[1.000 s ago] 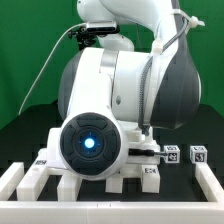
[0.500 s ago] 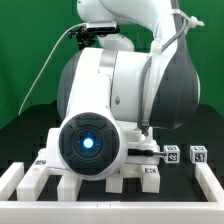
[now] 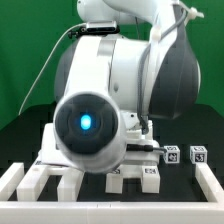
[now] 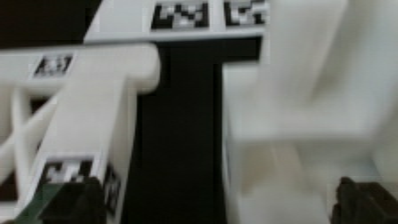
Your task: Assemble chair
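Note:
The chair is in loose white blocky pieces with square tags. In the exterior view some lie low in front, under the arm [image 3: 130, 178], and two small tagged pieces [image 3: 185, 155] lie at the exterior view's right. The arm's big body hides my gripper there. In the blurred wrist view, my gripper [image 4: 217, 205] is open, with its dark fingertips [image 4: 71, 200] far apart. It hangs over a wide white chair piece [image 4: 302, 120] and a dark gap beside it. A slanted tagged chair piece [image 4: 80, 90] lies next to the gap, and more tags [image 4: 205, 14] show beyond.
The low white border rail [image 3: 12, 182] runs along the black table's front, with slotted sections at the exterior view's left [image 3: 45, 180] and its right end [image 3: 208, 180]. A green wall stands behind. The arm's lit joint [image 3: 85, 124] fills the view's middle.
The arm has shifted: its blue-lit joint has risen and looms larger in the exterior view, uncovering more of the white pieces beneath. The pieces themselves have not moved.

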Action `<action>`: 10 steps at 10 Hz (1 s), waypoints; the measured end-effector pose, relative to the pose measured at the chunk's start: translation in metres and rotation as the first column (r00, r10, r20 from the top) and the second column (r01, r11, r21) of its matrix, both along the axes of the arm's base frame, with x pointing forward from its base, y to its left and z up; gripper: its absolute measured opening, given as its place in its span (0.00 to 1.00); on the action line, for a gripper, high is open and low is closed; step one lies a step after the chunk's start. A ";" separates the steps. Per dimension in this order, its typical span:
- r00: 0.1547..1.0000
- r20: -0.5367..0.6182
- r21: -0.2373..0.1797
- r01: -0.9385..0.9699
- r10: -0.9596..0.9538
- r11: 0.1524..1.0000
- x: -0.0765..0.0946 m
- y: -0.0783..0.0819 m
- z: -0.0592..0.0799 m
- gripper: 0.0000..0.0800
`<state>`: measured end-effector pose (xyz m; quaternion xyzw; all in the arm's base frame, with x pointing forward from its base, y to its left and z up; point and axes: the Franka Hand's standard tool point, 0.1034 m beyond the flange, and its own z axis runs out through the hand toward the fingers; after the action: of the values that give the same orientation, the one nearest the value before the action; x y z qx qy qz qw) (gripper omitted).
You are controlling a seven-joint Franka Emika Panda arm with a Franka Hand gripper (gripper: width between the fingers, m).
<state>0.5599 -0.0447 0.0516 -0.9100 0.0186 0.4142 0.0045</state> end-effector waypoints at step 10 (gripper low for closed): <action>0.697 0.715 0.014 0.050 -0.045 0.999 0.012 -0.070 0.029 0.81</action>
<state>0.5718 -0.1143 0.0810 -0.9986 0.0400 0.0281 0.0191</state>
